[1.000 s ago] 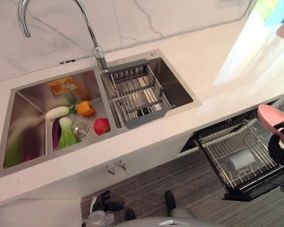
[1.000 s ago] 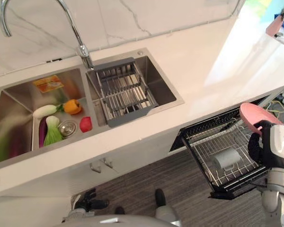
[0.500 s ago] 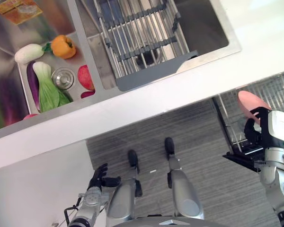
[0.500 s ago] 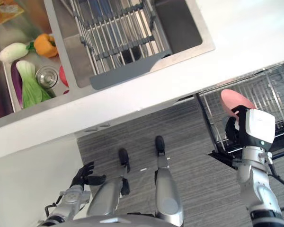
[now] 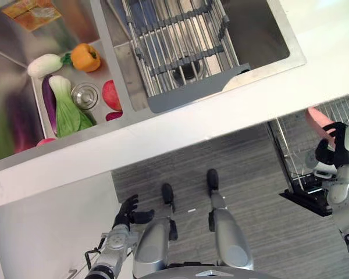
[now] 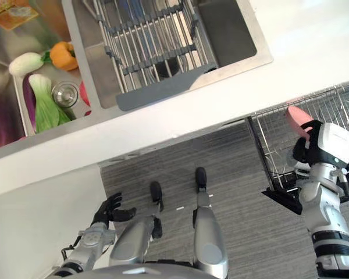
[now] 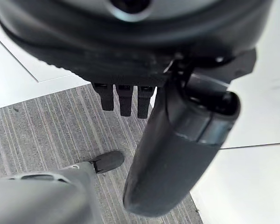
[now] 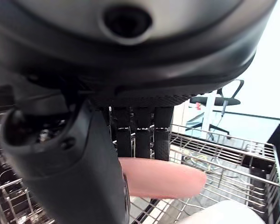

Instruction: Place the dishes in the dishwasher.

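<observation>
A pink plate [image 6: 298, 120] is held pinched in the right hand [image 6: 309, 152] above the pulled-out rack [image 6: 273, 151] but not yet set down, so its placing is judged unfinished. The left hand [image 5: 128, 211] hangs idle, fingers relaxed, beside the worktop [image 5: 163, 139]

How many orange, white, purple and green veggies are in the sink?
Orange pepper: 1
White radish: 1
Purple eggplant: 1
Green bok choy: 1
Total: 4
</observation>
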Robot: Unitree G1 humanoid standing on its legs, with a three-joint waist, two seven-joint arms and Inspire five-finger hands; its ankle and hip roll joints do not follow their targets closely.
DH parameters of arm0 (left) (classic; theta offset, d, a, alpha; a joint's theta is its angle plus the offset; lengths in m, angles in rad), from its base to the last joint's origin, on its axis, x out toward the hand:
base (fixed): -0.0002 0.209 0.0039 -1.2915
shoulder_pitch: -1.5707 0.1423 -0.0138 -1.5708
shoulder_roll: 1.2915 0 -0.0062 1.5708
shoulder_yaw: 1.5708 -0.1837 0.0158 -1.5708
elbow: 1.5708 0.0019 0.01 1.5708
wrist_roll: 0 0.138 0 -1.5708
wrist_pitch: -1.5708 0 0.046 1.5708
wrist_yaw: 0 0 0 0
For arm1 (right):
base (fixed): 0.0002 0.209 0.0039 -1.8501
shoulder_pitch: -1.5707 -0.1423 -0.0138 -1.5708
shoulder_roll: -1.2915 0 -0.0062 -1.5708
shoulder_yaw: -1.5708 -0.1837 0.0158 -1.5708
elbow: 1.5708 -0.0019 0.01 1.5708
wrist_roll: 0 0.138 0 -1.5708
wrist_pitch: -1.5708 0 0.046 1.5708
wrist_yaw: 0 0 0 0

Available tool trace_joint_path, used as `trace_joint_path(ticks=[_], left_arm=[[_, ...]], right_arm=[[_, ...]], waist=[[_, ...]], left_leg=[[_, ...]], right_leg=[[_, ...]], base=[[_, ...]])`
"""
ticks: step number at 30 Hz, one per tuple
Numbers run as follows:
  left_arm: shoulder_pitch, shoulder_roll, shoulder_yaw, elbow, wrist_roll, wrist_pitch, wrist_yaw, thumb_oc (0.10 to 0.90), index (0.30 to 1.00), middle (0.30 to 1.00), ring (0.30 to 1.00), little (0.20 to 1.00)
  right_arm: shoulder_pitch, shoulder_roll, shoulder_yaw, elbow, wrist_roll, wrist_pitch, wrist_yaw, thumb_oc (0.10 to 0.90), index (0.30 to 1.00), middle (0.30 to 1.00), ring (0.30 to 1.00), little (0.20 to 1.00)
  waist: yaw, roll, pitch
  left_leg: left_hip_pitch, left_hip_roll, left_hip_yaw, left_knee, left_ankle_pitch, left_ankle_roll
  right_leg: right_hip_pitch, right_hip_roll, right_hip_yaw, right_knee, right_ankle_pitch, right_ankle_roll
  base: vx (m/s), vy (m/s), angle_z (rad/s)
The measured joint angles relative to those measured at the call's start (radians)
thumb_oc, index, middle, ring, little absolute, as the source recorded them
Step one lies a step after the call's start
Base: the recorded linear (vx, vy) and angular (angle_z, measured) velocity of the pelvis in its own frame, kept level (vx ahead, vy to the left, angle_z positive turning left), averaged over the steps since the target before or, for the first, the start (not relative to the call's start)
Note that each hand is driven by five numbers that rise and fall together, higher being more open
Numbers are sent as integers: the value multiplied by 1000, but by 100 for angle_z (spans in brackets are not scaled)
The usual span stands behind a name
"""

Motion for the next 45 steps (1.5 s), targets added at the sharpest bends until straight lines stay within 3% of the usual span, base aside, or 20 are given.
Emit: trace_joint_path(ticks=[5,11,15,18,21,23,24,25,26,28,29,30,32,34,36,37,42,45], left_arm=[[15,-1,5,20,2,12,-16,800,900,900,900,900],[52,0,56,79,21,25,-27,800,900,900,900,900],[52,-2,86,162,38,29,-40,800,900,900,900,900],[59,3,81,169,59,30,-46,800,900,900,900,900],[87,2,75,153,59,27,-46,800,900,900,900,900],[101,-5,76,163,57,27,-43,800,900,900,900,900],[116,-13,75,163,57,25,-39,800,900,900,900,900],[118,-26,73,162,57,23,-38,800,900,900,900,900],[118,-34,54,162,57,23,-39,800,900,900,900,900],[123,-59,18,163,57,21,-44,800,900,900,900,900],[137,-75,-2,145,56,23,-46,800,900,900,900,900],[137,-75,-2,145,56,23,-46,800,900,900,900,900],[177,-114,-3,81,51,12,-50,800,900,900,900,900],[166,-137,-2,83,50,4,-53,800,900,900,900,900],[162,-145,-3,84,50,1,-55,800,900,900,900,900],[160,-146,-2,85,49,1,-55,800,900,900,900,900],[157,-143,10,83,40,-9,-53,800,900,900,900,900],[153,-142,8,85,55,-8,-68,800,900,900,900,900]], right_arm=[[100,5,-120,-71,38,5,32,800,900,900,900,900],[207,2,-250,-83,80,2,37,800,900,900,900,900],[232,3,-347,50,158,-12,-2,800,900,900,900,900],[238,-4,-421,299,278,-48,-80,800,900,900,900,900],[261,-3,-454,363,351,-23,-96,800,900,900,900,900],[308,21,-474,403,377,-31,-112,800,900,900,900,900],[318,59,-476,404,408,-30,-120,605,608,608,608,608],[326,86,-476,405,431,-31,-124,447,371,371,371,371],[319,101,-476,422,442,-29,-119,400,300,300,300,300],[303,105,-473,411,466,-9,-112,400,300,300,300,300],[320,125,-481,316,465,26,-112,400,300,300,300,300],[320,125,-481,316,465,26,-112,400,300,300,300,300],[320,173,-451,52,425,58,-110,400,300,300,300,300],[234,159,-375,26,381,89,-103,400,300,300,300,300],[146,155,-284,33,343,136,-98,400,300,300,300,300],[129,150,-290,65,320,159,-106,400,300,300,300,300],[52,113,-197,154,309,159,-60,400,300,300,300,300],[41,118,-153,165,300,180,-59,400,300,300,300,300]], waist=[[-15,7,-7],[-33,-18,-98],[-51,-62,-182],[-50,-86,-229],[-59,-78,-247],[-74,-53,-260],[-84,-31,-268],[-84,-12,-271],[-85,10,-267],[-86,61,-250],[-91,101,-247],[-91,101,-247],[-107,189,-212],[-99,230,-194],[-74,241,-188],[-62,241,-186],[-45,217,-157],[-49,215,-153]], left_leg=[[54,3,-5,0,-12,-16],[102,15,0,0,-24,-6],[143,26,5,0,-37,-1],[155,25,19,0,-48,-4],[157,25,24,0,-51,1],[159,21,26,-2,-55,6],[154,17,30,-1,-56,8],[142,14,34,-2,-57,8],[132,9,41,-4,-57,8],[129,0,51,-3,-63,10],[124,-7,52,-5,-70,4],[124,-7,52,-5,-70,4],[105,-23,59,-5,-74,6],[89,-29,61,-3,-72,8],[85,-28,57,-5,-71,5],[84,-26,48,-4,-69,2],[125,-7,12,-6,-55,28],[159,2,-42,-6,-59,22]], right_leg=[[57,-5,-14,-3,-15,-7],[100,18,-10,0,-27,-2],[139,29,-5,-3,-46,-3],[148,26,3,-4,-57,-2],[148,21,6,-4,-59,-2],[147,17,11,-4,-61,0],[139,15,15,-4,-61,2],[126,11,17,-4,-61,2],[112,6,17,-4,-58,6],[104,1,17,-3,-52,15],[97,-6,22,-4,-51,18],[97,-6,22,-4,-51,18],[68,-17,39,-4,-45,26],[54,-26,34,-3,-39,33],[49,-30,8,-4,-40,33],[53,-29,-1,-4,-39,33],[116,-25,-44,-3,-46,25],[173,-22,-96,-4,-63,16]], base=[[68,-9,4],[80,-9,-6],[50,19,-6],[1,18,-6],[-5,22,-7],[-66,33,-7],[-79,33,-8],[-53,32,-11],[-45,51,-14],[-44,90,-14],[-30,65,-7],[-38,42,-8],[-58,12,-20],[-35,-37,-7],[22,-34,9],[32,-42,20],[64,-56,19],[25,-43,46]])
